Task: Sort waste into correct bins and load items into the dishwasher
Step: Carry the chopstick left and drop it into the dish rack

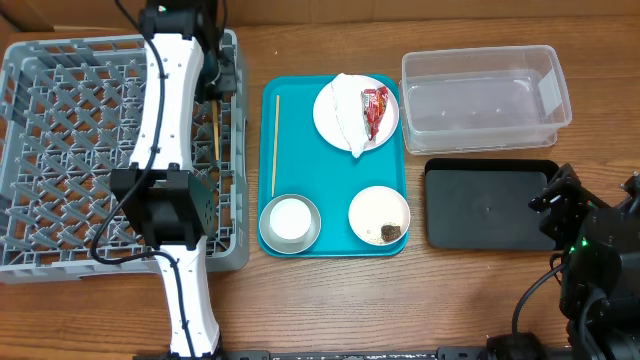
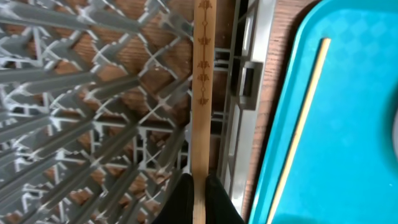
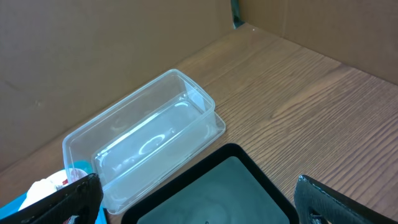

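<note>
My left gripper (image 2: 199, 202) is shut on a wooden chopstick (image 2: 203, 93) and holds it over the right edge of the grey dish rack (image 1: 70, 150); the chopstick also shows in the overhead view (image 1: 215, 130). A second chopstick (image 1: 275, 140) lies on the teal tray (image 1: 335, 165). The white plate (image 1: 335, 115) carries the crumpled napkin (image 1: 350, 105) and the red wrapper (image 1: 375, 108). A grey metal bowl (image 1: 268, 228) holds a white cup (image 1: 290, 218). A small white bowl (image 1: 375, 208) holds a brown chunk (image 1: 390, 233). My right gripper (image 3: 199, 199) is open and empty over the black tray (image 3: 230, 193).
The clear tub (image 1: 485, 90) stands at the back right, behind the black tray (image 1: 490, 203). The left arm stretches across the rack's right side. A brown cardboard wall runs along the back of the table.
</note>
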`<action>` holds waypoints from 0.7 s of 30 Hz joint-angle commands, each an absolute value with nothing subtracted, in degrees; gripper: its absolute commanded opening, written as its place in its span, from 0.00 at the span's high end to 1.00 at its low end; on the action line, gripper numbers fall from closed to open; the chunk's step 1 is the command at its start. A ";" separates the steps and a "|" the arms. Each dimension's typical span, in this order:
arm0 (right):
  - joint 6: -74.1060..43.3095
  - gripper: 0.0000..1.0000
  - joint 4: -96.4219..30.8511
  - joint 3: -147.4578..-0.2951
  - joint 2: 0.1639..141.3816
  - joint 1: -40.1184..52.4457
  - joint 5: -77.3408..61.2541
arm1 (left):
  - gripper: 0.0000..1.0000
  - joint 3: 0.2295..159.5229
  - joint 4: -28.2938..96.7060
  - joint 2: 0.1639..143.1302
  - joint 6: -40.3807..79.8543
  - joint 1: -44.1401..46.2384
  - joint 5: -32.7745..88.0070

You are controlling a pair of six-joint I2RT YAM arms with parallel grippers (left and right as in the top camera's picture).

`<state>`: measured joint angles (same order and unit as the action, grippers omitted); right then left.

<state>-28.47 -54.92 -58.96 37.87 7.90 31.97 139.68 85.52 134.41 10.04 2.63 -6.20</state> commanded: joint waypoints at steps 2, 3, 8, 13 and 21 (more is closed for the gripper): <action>-28.71 0.00 -54.61 -60.07 37.67 7.64 32.95 | 0.96 133.93 81.71 134.63 11.03 2.59 -10.44; -28.71 0.00 -54.59 -60.07 37.67 7.64 32.95 | 0.96 133.49 81.30 134.63 11.66 2.20 -11.53; -28.71 0.00 -54.61 -60.07 37.67 7.64 32.95 | 0.96 133.25 80.75 134.63 11.57 0.86 -9.87; -28.71 0.00 -54.61 -60.07 37.67 7.64 32.93 | 0.96 133.23 78.98 134.65 10.98 0.86 -5.93; -28.71 0.00 -54.61 -60.07 37.67 7.64 32.95 | 0.96 133.23 77.01 134.65 5.13 0.80 -2.96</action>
